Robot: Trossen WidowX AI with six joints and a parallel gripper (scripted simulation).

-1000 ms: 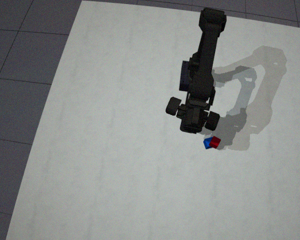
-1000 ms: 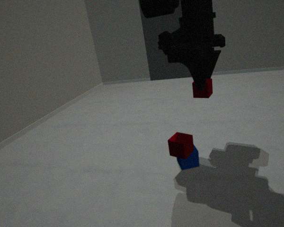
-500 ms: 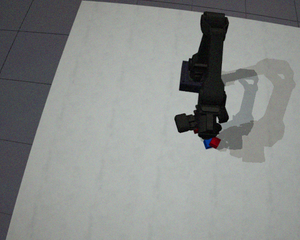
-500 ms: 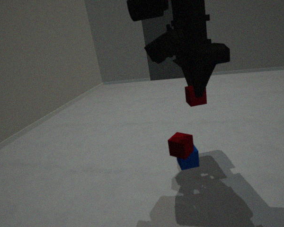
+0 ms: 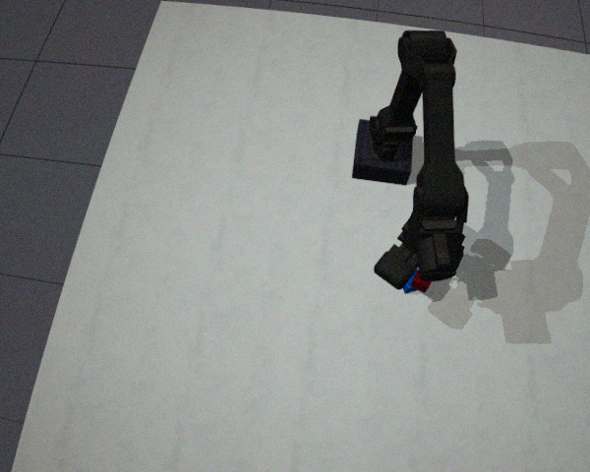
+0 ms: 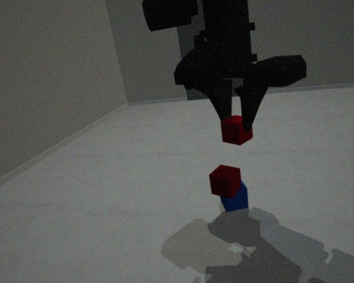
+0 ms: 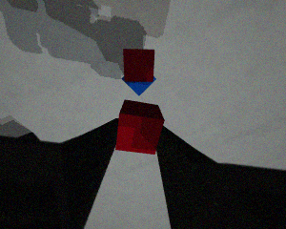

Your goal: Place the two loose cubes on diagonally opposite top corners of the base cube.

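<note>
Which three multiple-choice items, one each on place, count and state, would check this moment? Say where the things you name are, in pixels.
1. Where is the lower red cube?
A) On the blue cube
B) Beside the arm's base
C) On the floor tiles

2. How many red cubes show?
A) One
B) Two
C) Three

3. The gripper is:
A) wide open
B) shut on nothing
C) shut on a cube

1 A: the lower red cube [image 6: 225, 181] [image 7: 138, 65] caps the blue cube [image 5: 408, 285] [image 6: 237, 199] [image 7: 139, 88].
2 B: the upper red cube [image 6: 233, 132] [image 7: 138, 131] is the second.
3 C: the gripper [image 6: 235, 123] [image 7: 138, 126] clasps it.
</note>
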